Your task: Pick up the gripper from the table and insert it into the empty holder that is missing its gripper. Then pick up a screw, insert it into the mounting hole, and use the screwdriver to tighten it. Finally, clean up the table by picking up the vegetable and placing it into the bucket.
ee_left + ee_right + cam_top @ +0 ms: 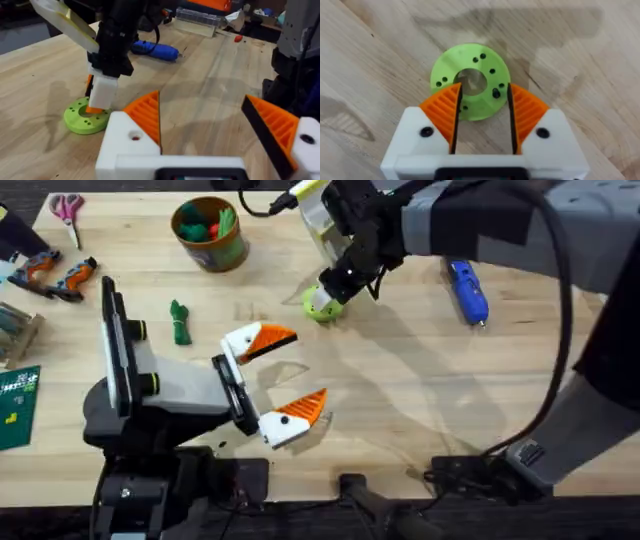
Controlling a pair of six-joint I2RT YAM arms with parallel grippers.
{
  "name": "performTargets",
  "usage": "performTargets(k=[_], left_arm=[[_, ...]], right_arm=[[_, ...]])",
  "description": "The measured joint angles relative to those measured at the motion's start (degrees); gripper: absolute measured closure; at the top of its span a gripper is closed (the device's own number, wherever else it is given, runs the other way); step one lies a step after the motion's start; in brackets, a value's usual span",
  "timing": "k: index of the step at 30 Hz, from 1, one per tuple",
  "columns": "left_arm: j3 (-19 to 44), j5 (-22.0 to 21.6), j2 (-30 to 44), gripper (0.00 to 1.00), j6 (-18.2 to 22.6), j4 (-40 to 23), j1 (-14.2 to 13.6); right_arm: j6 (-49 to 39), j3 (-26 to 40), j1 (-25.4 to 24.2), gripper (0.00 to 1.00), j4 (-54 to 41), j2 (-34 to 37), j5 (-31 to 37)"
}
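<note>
The table is light wood. The right arm is the biggest thing in overhead view: it comes from lower right, rises close under the camera, dark & grey, and reaches across to the middle-back of the table. Its wrist points down, so the right gripper hangs directly over the bright green ring. In right wrist view both orange fingertips stand a bit apart, w/ a gap between them and nothing held; the ring's centre hole and small holes show just past the tips.

The left arm stays low at lower left, forearm about level, gripper directed toward the table middle. The left gripper is spread wide, nothing between the tips; both white blocks carry an orange wedge.

The bucket stands at the back, left of the ring, w/ green and red toy food inside. The screwdriver lies flat at the right side, partly under the right arm, apart from the ring. The vegetable lies on the table in front of the bucket, near the left arm's wrist, not touched by any gripper. Scissors lie at the far left corner
</note>
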Motion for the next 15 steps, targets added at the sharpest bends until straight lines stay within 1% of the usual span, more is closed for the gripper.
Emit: performTargets(k=[15], left_arm=[[0.00, 0.00, 0.00, 0.024, 0.03, 0.00, 0.00]], right_arm=[[0.00, 0.00, -0.11, 0.524, 0.07, 0.66, 0.00]])
